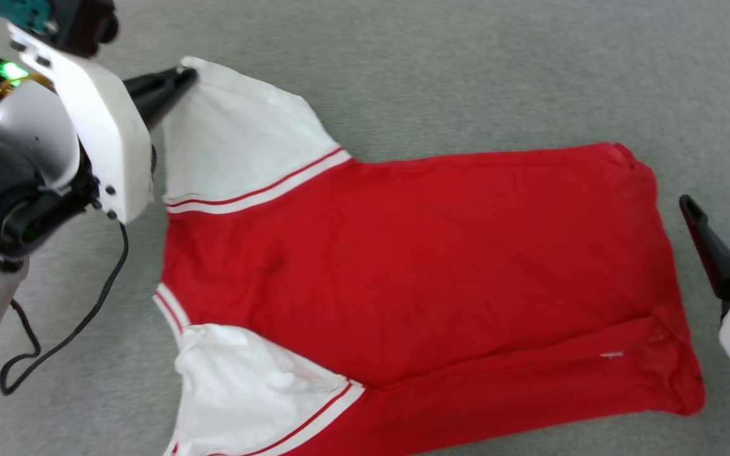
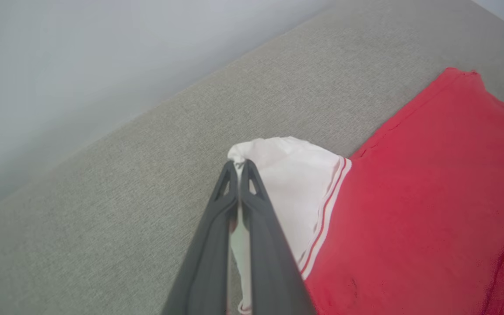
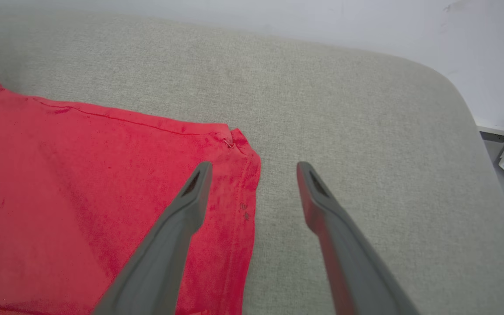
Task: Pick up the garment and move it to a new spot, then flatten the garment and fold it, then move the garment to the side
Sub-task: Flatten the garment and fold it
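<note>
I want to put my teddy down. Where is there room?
The bare grey cushion beyond the far edge of the shirt, from the left hand pinching the white sleeve across to the hem corner. Crowded: the left side, with the arm and black cable, and beside the hem, where the open right hand hovers.

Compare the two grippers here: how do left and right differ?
The left gripper has its fingers shut; the right gripper has its fingers wide apart. The left gripper pinches the garment by its white sleeve; the right gripper holds nothing, poised beside the red hem. Both have long dark fingers.
</note>
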